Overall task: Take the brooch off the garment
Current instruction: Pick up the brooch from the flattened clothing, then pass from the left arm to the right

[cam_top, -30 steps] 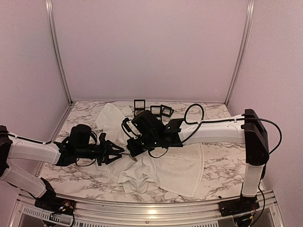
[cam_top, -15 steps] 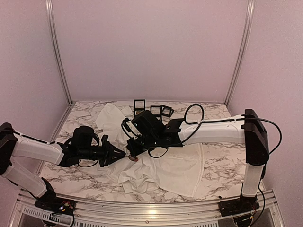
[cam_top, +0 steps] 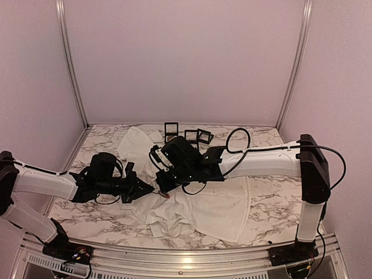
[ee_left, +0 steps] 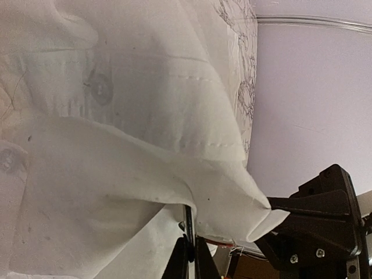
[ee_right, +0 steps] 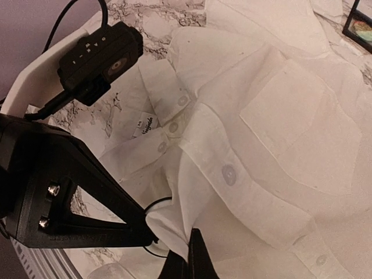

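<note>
The garment [cam_top: 215, 209], a white button-up shirt, lies crumpled on the marble table [cam_top: 273, 192]. Both grippers meet at its left edge. My right gripper [cam_top: 163, 187] [ee_right: 192, 257] is shut on a raised fold of the shirt [ee_right: 279, 133], beside the button placket. The brooch [ee_right: 156, 201] shows only as a thin dark ring half under that fold, with a reddish spot [cam_top: 166, 196] from above. My left gripper [cam_top: 152, 188] [ee_left: 192, 257] is shut on the brooch's thin dark edge [ee_left: 189, 224] under the cloth [ee_left: 116, 145]. Most of the brooch is hidden.
Three small black square frames [cam_top: 171, 129] [cam_top: 190, 136] [cam_top: 204, 136] stand at the back of the table, one also in the right wrist view [ee_right: 360, 23]. Enclosure walls close in the sides and back. A metal rail [cam_top: 186, 258] runs along the front.
My left gripper has gone from partly open to shut, and moved slightly right up to the fold. The right gripper has kept its hold without moving.
</note>
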`<control>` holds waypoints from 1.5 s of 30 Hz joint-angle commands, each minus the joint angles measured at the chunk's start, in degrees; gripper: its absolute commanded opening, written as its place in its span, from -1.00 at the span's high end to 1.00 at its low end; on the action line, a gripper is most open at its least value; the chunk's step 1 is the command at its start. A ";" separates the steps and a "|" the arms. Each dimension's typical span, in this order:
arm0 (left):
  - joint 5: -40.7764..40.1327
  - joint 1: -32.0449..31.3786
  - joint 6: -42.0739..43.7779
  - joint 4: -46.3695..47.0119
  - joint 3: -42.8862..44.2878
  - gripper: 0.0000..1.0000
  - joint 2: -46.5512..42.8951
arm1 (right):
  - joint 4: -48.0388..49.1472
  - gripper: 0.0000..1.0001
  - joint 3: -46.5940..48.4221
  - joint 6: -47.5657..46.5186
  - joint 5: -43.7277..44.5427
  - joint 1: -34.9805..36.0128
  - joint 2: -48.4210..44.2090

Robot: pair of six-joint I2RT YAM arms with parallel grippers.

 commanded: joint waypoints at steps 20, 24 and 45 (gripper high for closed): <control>-1.66 0.03 23.44 0.76 2.20 1.00 -7.15 | 3.13 1.00 -6.15 1.06 3.83 0.38 -7.57; 0.58 0.12 25.02 4.82 2.07 1.00 -5.42 | 7.82 0.90 -9.64 1.57 -0.47 -0.58 -10.05; 3.94 0.06 6.37 41.54 -4.71 1.00 3.05 | 36.90 0.11 -27.25 15.44 -25.56 -10.90 -17.51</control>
